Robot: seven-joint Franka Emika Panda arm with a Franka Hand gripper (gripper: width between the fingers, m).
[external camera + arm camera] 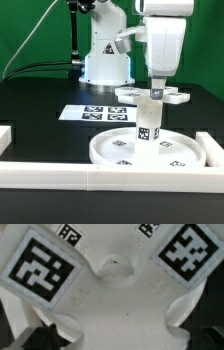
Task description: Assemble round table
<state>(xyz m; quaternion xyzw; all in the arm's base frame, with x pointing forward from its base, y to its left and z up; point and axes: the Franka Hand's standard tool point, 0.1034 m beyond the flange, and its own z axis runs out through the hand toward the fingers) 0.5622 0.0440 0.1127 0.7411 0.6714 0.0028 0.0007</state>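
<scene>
The large round rimmed disc [100, 150] lies flat on the black table. The short tagged post [148, 125] stands upright at its middle. The four-armed cross piece [128, 93] appears to rest level on top of the post. My gripper [156, 93] hangs straight down over the cross piece's centre, with its fingertips at the height of the arms. In the wrist view the cross piece [120, 297] fills the picture, its solid middle and two tagged arms showing. My gripper [120, 336] stands open, its dark fingers either side of the cross piece's middle. Whether they touch it cannot be told.
The marker board [90, 113] lies behind the disc toward the exterior view's left. White border rails run along the front [100, 178] and the exterior view's right [212, 150]. The robot's white base [105, 55] stands at the back.
</scene>
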